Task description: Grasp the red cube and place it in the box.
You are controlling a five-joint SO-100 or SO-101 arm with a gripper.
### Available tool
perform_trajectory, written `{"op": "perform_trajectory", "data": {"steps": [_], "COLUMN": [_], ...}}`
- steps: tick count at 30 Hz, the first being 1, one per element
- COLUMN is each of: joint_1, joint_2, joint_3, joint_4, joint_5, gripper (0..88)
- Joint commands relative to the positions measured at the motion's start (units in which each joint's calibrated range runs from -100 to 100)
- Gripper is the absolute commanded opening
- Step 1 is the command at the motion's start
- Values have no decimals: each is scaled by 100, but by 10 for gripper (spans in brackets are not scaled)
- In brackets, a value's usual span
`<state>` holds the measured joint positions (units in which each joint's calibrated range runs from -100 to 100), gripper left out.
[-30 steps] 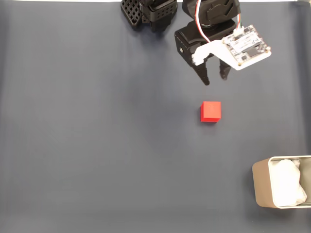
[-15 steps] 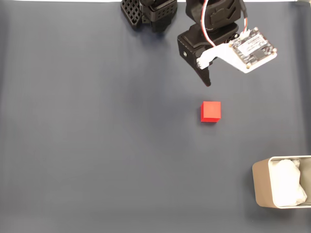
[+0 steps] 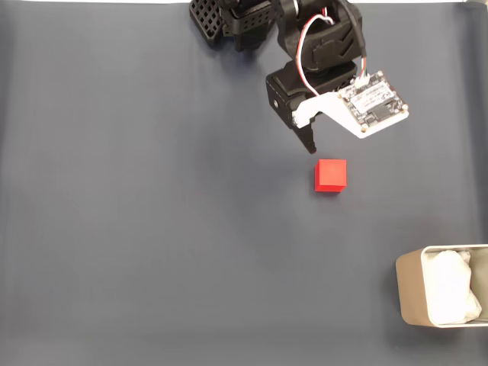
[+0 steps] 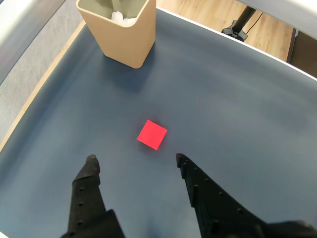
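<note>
Currently I see the tool hanging over the dark blue desk with its two black fingers spread wide, pinching nothing. My wrist view puts the red cube flat on the desk just ahead of the gap between the fingertips, untouched. From the fixed view the cube sits just below the arm's tip, and the beige box with white lining stands well apart at the lower right edge, cube not in it.
</note>
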<state>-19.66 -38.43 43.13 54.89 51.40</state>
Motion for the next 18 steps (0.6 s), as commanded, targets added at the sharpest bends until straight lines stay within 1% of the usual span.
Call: {"op": "perform_trajectory", "data": {"steps": [1, 6, 18], "joint_1": [105, 148, 148], "joint_2": [47, 108, 177], "joint_3": [76, 395, 952], "joint_4": [-325, -702, -1227], "joint_5": [54, 112, 215], "gripper": [370, 378, 381]}}
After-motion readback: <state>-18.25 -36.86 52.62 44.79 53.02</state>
